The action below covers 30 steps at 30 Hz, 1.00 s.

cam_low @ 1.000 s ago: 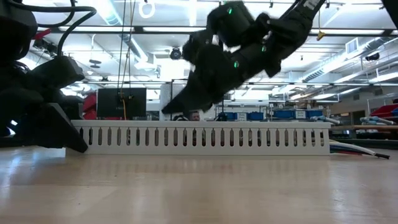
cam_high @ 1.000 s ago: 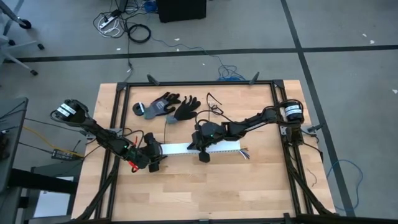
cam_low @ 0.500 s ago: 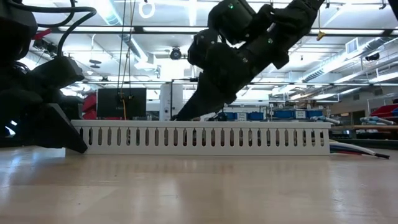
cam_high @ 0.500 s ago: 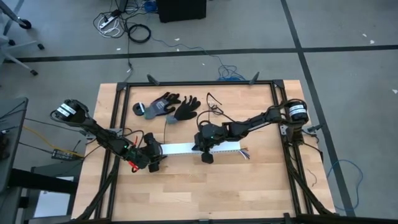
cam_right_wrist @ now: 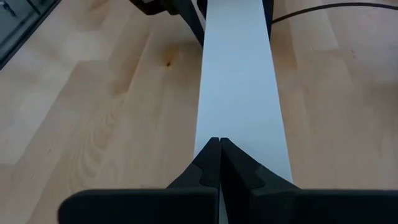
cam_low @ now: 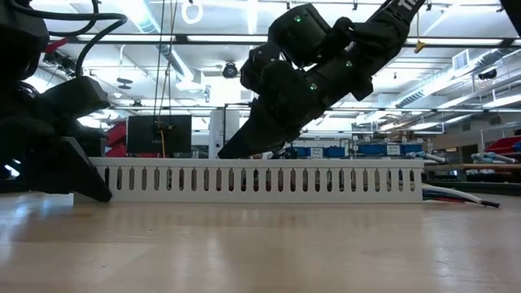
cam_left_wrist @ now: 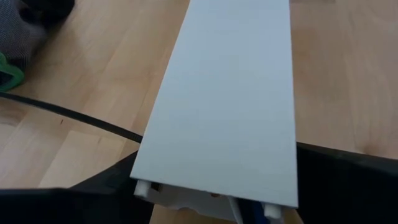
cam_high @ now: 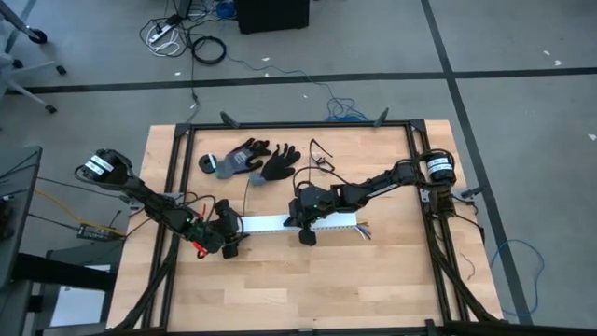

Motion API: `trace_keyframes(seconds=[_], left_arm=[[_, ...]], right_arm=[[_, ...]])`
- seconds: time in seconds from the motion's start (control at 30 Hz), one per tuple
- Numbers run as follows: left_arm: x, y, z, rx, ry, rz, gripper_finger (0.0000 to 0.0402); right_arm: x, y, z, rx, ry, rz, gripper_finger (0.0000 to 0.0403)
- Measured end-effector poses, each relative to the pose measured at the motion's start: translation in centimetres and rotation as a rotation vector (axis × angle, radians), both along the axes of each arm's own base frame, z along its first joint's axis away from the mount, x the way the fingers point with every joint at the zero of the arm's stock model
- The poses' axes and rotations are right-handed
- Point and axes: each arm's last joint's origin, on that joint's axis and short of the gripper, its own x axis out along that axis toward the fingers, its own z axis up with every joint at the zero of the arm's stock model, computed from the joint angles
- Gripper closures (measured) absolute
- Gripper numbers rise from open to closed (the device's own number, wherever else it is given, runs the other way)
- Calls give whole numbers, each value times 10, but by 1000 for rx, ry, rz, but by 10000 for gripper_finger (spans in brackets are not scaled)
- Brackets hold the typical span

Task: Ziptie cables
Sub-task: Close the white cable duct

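Jaws first: spread wide on the left gripper [cam_high: 230, 235], straddling the left end of the white slotted duct [cam_high: 270, 224]; cannot tell whether the fingers press its sides or merely flank them. Pinched fully together on the right gripper [cam_right_wrist: 214, 142], holding nothing, tips down on the flat lid of the duct near its middle.

Cables [cam_high: 364, 229] found at the right end of the duct, only the coloured tips poking out onto the table [cam_high: 308, 280], the rest hidden inside. Seen again low on the wood at the right in the low view [cam_low: 456, 195], fanned slightly and lying flat.

Likely to handle as light, limp and thin: no resistance to lifting, but prone to sagging, splaying apart and sliding through a loose pinch on their smooth jackets. Not fragile, though easy to kink or to drag out one at a time instead of as a bundle.

Best taken, by this reading, just beyond the duct's right mouth, where the strands lie close together; pinch across all of them at once, flat to the table, not at the loose tips. Worth steadying the duct meanwhile, being light plastic and apt to skate on the wood.

Gloves [cam_high: 252, 161] lying at the far side, well apart from all this.
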Motion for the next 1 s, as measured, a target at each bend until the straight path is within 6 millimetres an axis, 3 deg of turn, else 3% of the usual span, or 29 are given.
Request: trace_keyframes(seconds=[0.27,1.0], left_arm=[[0,0,0,1,5,-2,143],[0,0,0,-22,2,4,140]], right_arm=[[0,-1,-1,5,-10,4,403],[7,-8,10,3,-147,56,403]])
